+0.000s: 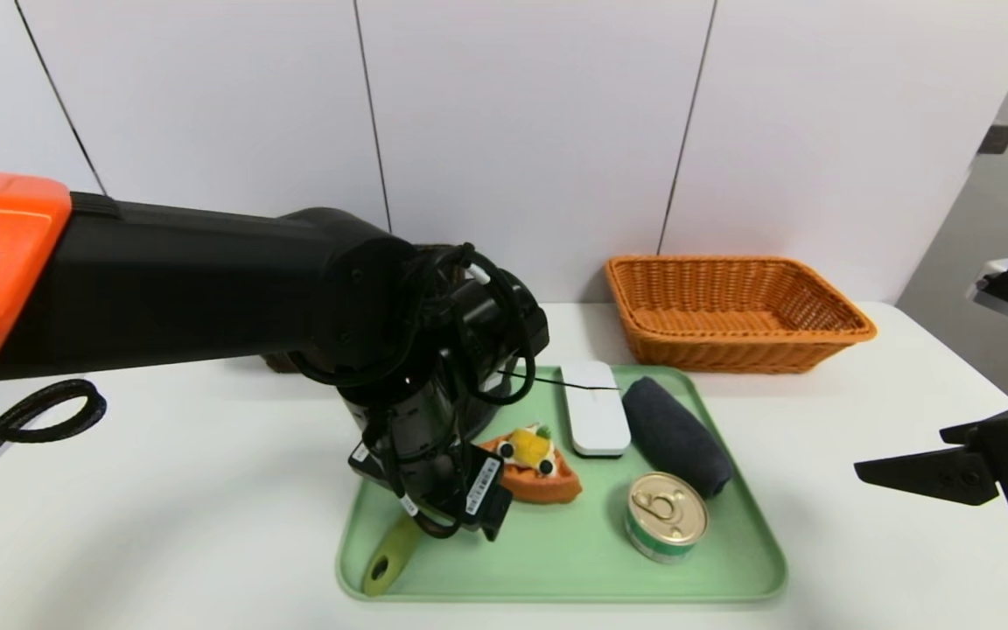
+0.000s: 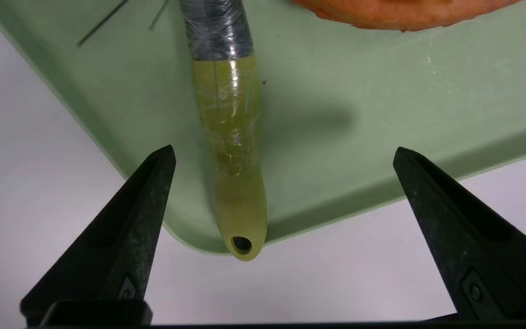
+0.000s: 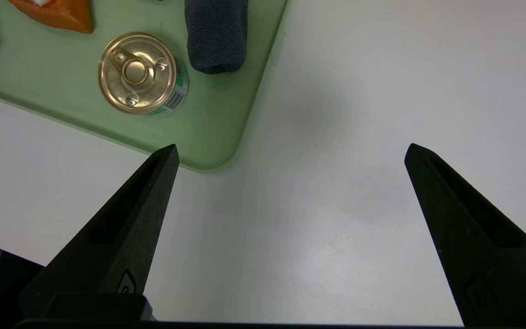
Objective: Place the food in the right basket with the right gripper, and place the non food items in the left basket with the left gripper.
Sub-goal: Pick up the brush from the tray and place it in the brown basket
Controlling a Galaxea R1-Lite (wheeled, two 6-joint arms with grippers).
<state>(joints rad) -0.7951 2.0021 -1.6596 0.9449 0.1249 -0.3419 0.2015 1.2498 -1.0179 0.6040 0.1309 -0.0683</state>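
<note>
On the green tray point(image 1: 574, 542) lie an orange toy cake slice point(image 1: 539, 468), a white flat box point(image 1: 596, 407), a rolled dark grey cloth point(image 1: 675, 435), a gold-topped can point(image 1: 666, 516) and a tool with a yellow-green handle point(image 2: 233, 151). My left gripper point(image 2: 283, 153) hangs open over the tray's front left corner, one finger on each side of the handle and not touching it. My right gripper point(image 3: 290, 151) is open and empty above bare table, right of the tray. The right basket point(image 1: 736, 337) stands empty at the back right. The left basket is almost wholly hidden behind my left arm.
The handle's end point(image 1: 379, 569) sticks out over the tray's front rim. The cake slice point(image 2: 400, 11) lies just beyond the left gripper. The can point(image 3: 137, 73) and the cloth point(image 3: 217, 34) are the tray items nearest the right gripper. A white wall closes the table's back.
</note>
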